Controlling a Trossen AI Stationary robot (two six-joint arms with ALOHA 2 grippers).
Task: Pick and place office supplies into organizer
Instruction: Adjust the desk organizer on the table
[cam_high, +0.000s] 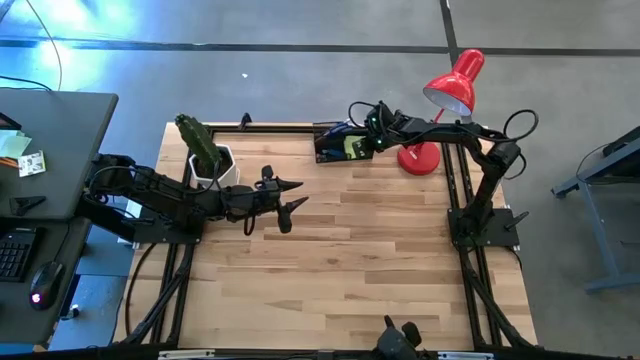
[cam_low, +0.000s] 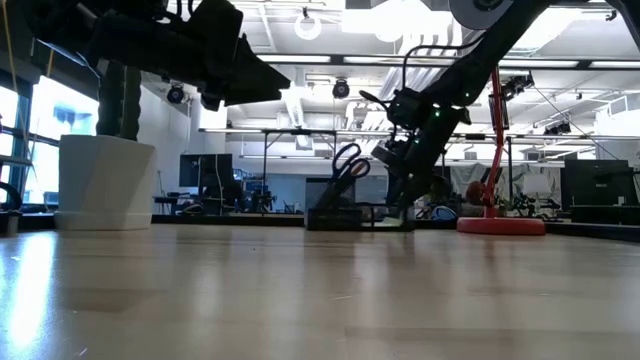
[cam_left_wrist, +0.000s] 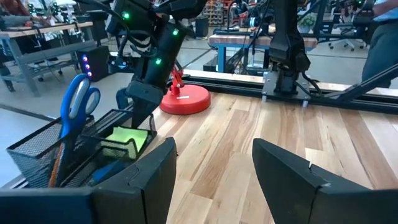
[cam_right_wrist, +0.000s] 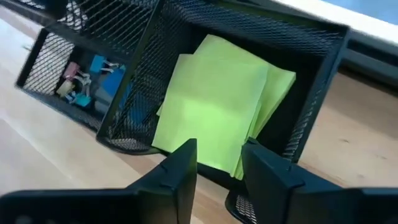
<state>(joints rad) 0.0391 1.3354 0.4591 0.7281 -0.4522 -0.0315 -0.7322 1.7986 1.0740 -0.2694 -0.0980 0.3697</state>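
Observation:
The black mesh organizer (cam_high: 335, 143) sits at the table's far edge. Blue-handled scissors (cam_left_wrist: 78, 102) stand upright in one compartment. A lime-green sticky-note pad (cam_right_wrist: 217, 106) lies tilted in another, its sheets slightly fanned. Small clips and a tiny blue block (cam_right_wrist: 93, 78) rest in a third. My right gripper (cam_right_wrist: 219, 165) is open with a narrow gap, pointing down over the pad's near edge, at the organizer's right end (cam_high: 362, 142). My left gripper (cam_left_wrist: 214, 168) is partly open above bare table near the cactus pot (cam_high: 292, 200). Pencils and a pen are not clearly visible.
A red desk lamp (cam_high: 440, 110) stands just right of the organizer, close to my right arm. A cactus in a white pot (cam_high: 210, 160) sits at the table's left, beside my left arm. The near half of the wooden table (cam_high: 340, 280) is bare.

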